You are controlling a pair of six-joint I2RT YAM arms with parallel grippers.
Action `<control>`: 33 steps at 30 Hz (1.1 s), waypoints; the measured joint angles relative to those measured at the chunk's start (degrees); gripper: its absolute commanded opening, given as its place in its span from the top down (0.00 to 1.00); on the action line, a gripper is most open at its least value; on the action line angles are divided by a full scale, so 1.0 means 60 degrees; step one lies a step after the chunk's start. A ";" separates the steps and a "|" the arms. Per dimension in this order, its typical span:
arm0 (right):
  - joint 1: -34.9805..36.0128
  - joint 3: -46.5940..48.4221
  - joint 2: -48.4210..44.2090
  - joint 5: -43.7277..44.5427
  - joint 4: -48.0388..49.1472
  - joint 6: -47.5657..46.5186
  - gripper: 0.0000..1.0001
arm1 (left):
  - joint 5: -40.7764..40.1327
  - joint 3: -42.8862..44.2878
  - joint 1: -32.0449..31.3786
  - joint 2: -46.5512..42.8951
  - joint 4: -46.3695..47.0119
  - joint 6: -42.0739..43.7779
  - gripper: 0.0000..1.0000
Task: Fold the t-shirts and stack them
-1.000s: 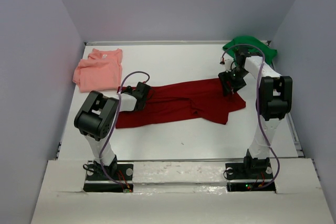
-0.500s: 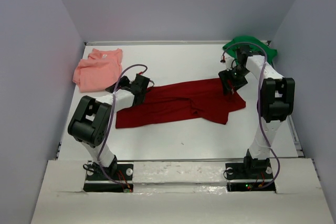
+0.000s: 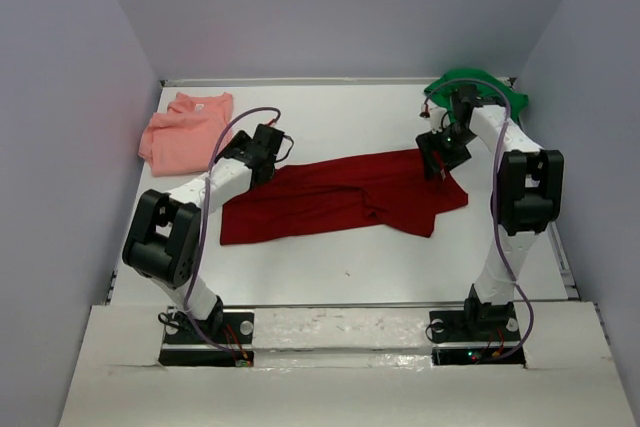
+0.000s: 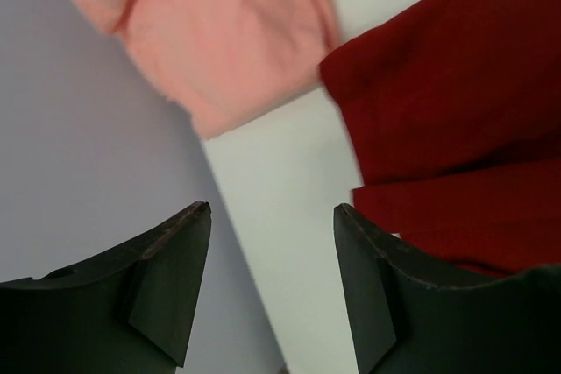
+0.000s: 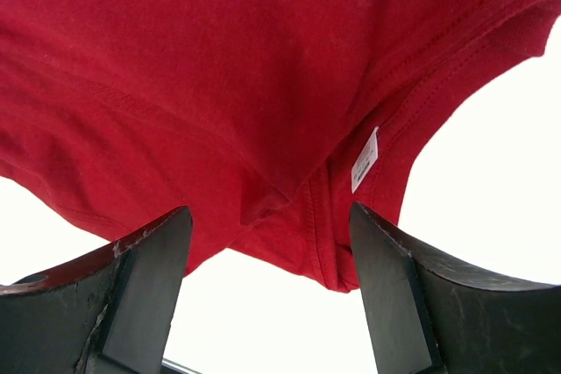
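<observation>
Right wrist shows right gripper point(image 5: 267, 210) spread wide, empty, over dark red t-shirt point(image 5: 219, 67); left gripper point(image 4: 272, 207) less wide, empty.

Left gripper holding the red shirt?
No, the left gripper is open over the table, and the red shirt lies off to its side.

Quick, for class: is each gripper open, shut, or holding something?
Left gripper: open, holding nothing.
Right gripper: open over the dark red t-shirt, not gripping it.

light: bright, even, soft shadows | top view: sharp | left wrist view: slightly blurred
</observation>
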 measured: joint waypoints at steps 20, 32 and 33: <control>0.0000 -0.1705 -0.1661 0.0492 0.0335 0.0331 0.23 | 0.9296 0.1570 0.1927 0.1308 -0.0911 -0.0492 0.64; 0.0000 -0.1858 -0.1876 0.0630 0.0324 0.0583 0.23 | 1.0652 0.1912 0.3187 0.1687 -0.1045 -0.0160 0.65; 0.0000 -0.1858 -0.1876 0.0627 0.0321 0.0608 0.23 | 1.0684 0.1912 0.3191 0.1734 -0.1049 -0.0135 0.65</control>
